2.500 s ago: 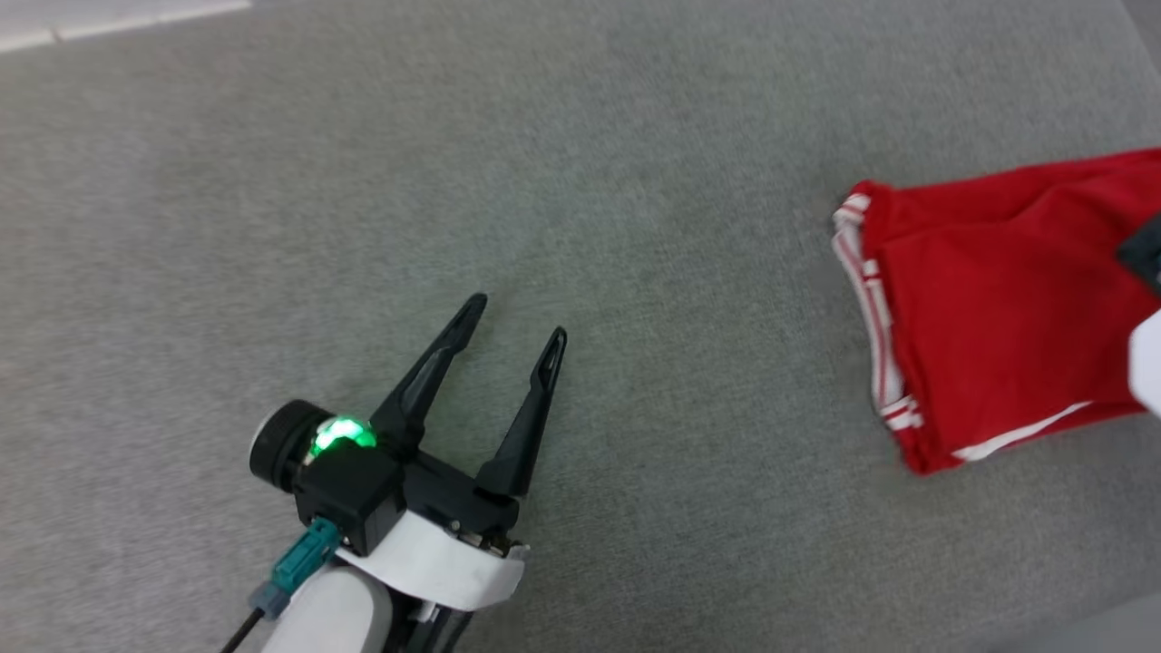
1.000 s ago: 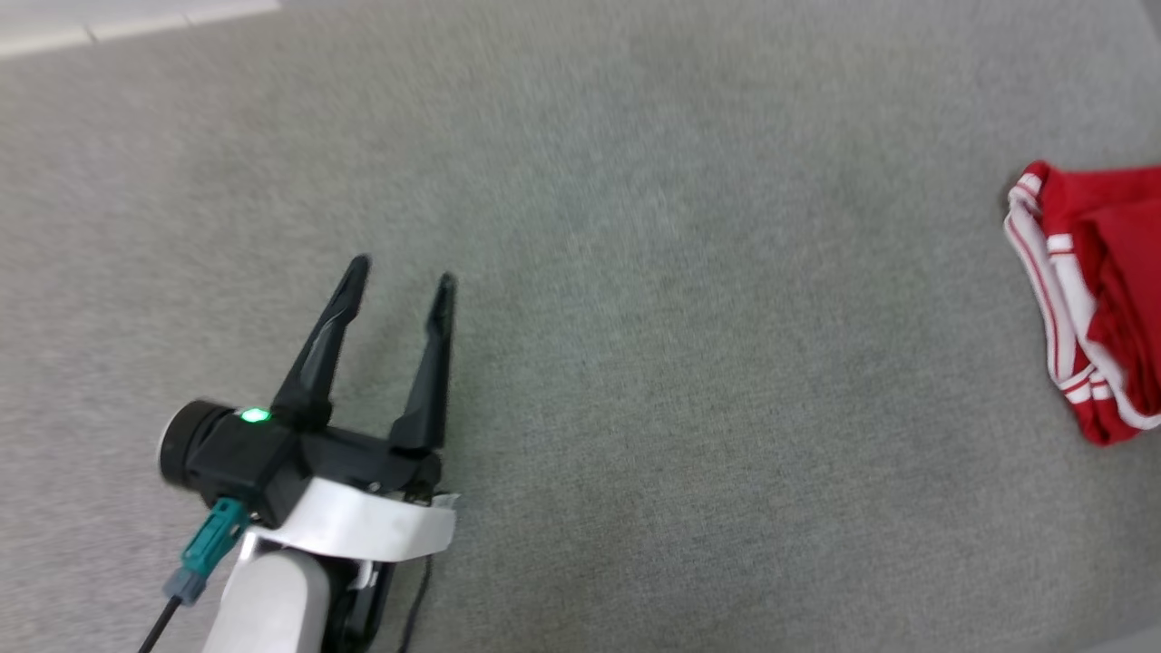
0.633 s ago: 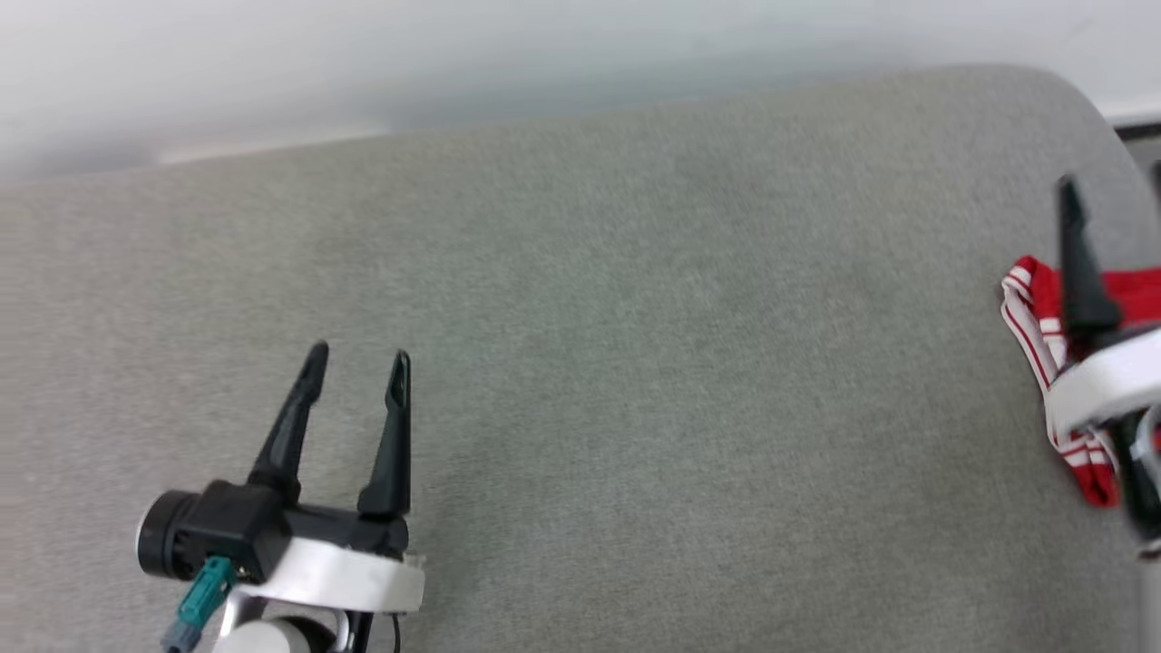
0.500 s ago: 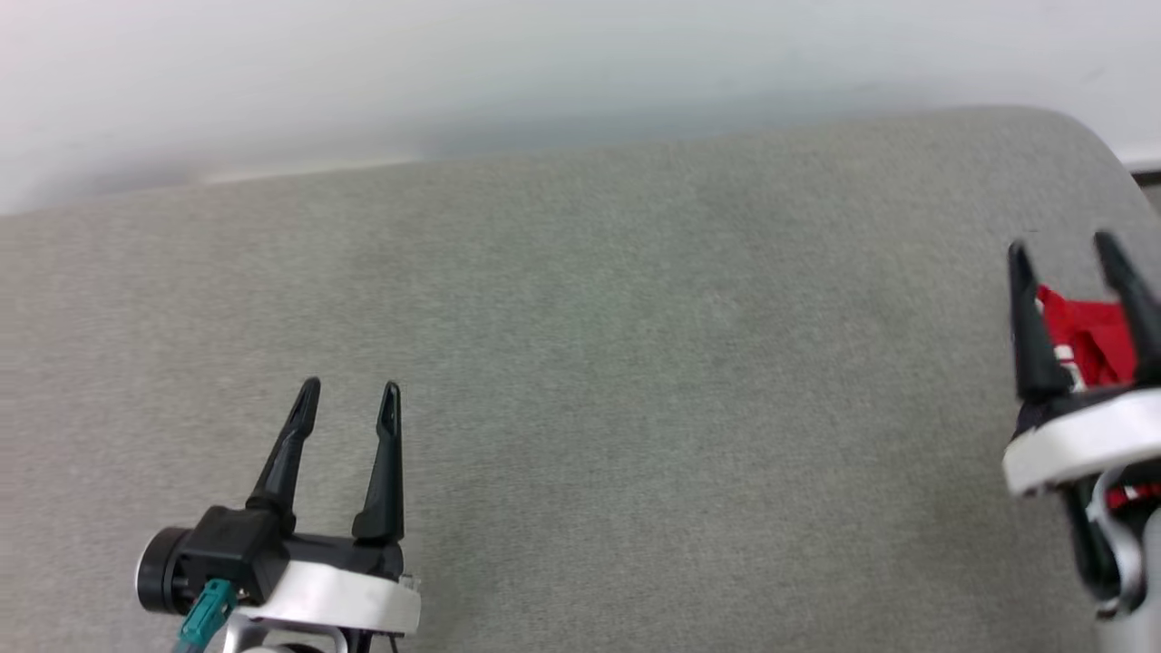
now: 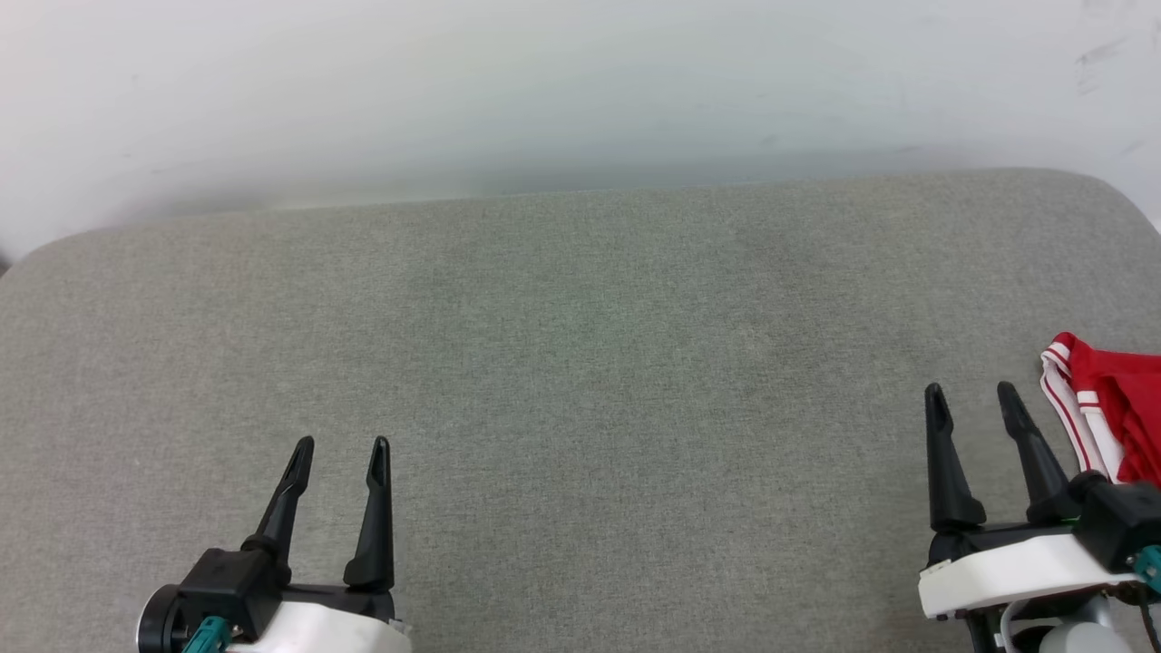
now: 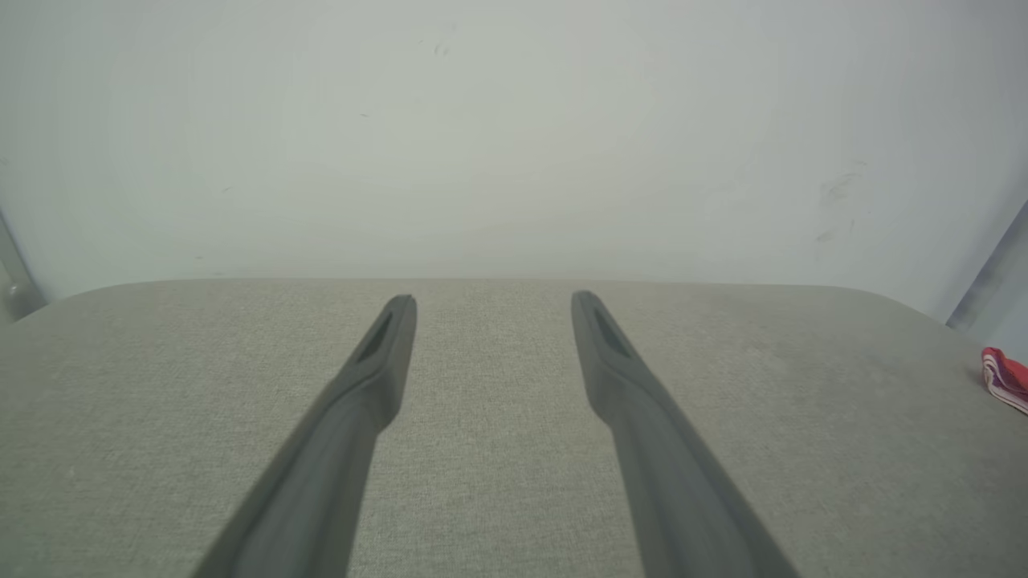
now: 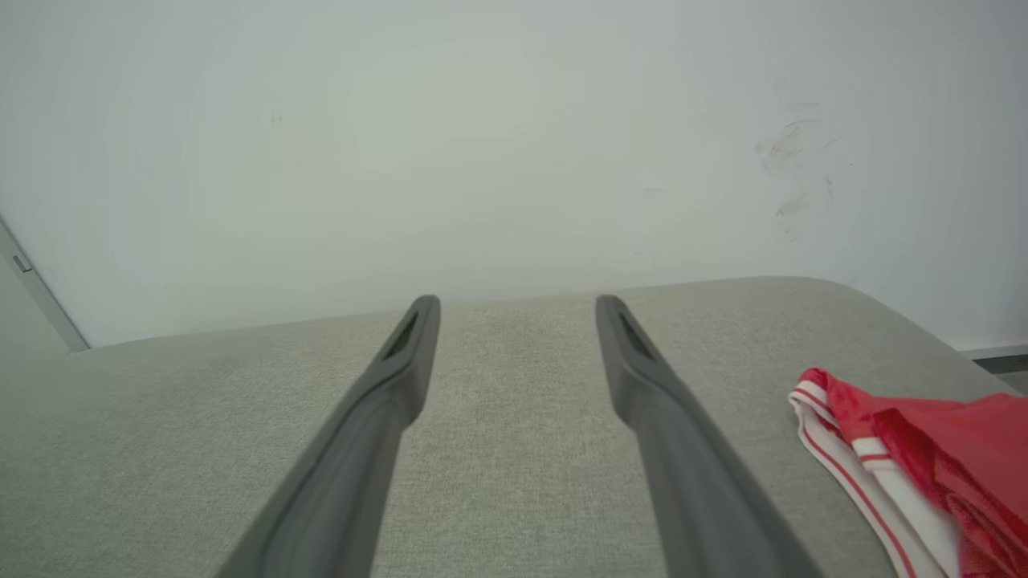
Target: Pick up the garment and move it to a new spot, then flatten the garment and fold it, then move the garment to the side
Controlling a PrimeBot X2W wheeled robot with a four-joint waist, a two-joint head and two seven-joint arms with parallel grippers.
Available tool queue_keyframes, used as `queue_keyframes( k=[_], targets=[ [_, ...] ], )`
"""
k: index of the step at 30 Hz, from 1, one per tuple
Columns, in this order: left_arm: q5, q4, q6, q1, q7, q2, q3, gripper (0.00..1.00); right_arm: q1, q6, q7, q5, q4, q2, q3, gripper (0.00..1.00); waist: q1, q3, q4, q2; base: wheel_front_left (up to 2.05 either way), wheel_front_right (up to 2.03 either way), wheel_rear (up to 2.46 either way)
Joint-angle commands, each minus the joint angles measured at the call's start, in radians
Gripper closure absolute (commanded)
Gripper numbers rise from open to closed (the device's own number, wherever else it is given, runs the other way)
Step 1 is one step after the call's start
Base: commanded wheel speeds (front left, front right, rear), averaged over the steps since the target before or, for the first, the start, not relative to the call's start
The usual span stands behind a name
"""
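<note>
A broad grey fabric-covered tabletop point(image 5: 580, 363) stretches to a pale wall point(image 5: 580, 91). The red jersey with red-and-white striped trim point(image 5: 1120, 408) lies bunched at the far right edge, just right of the right tool point(image 5: 972, 392), which stands wide open and empty. The left tool point(image 5: 342, 446), equally open and empty, waits well apart at near left. The jersey looks set aside, the last step seemingly done; the next move calls only for keeping clear.

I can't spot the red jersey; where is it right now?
The garment lies on the grey cushion at the far right edge of the head view, just to the right of the open right pincer.
</note>
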Motion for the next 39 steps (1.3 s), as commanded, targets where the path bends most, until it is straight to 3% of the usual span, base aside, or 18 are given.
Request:
queue_keyframes(
  k=[1, 27, 28, 32, 39],
  targets=[
    [0.003, 0.002, -0.005, 0.010, -0.002, -0.001, 0.008, 0.00, 0.011, 0.000, -0.008, -0.008, 0.004, 0.007, 0.005, 0.00, 0.0002, -0.002, 0.001, 0.0000, 0.00, 0.00, 0.00],
    [-0.026, 0.008, -0.013, 0.014, -0.002, -0.010, 0.030, 0.00, 0.012, 0.000, -0.031, -0.023, -0.002, 0.014, 0.039, 0.00, 0.0002, 0.002, 0.003, 0.0000, 0.00, 0.00, 0.00],
    [-0.026, 0.001, -0.012, 0.010, -0.002, -0.010, 0.034, 1.00, 0.012, 0.000, -0.031, -0.023, -0.004, 0.014, 0.039, 1.00, 0.0002, 0.003, 0.004, 0.0000, 0.00, 0.00, 0.00],
    [-0.033, 0.035, -0.013, 0.016, 0.002, -0.009, 0.024, 1.00, 0.016, 0.000, -0.025, -0.013, 0.032, 0.010, 0.042, 1.00, 0.0002, 0.003, 0.004, 0.0000, 0.00, 0.00, 0.00],
    [-0.179, 0.051, -0.010, 0.000, 0.029, -0.001, 0.023, 1.00, 0.010, 0.000, 0.003, 0.136, 0.040, 0.002, 0.041, 1.00, 0.0002, -0.001, 0.004, 0.0000, 0.00, 0.00, 0.00]
  ],
)
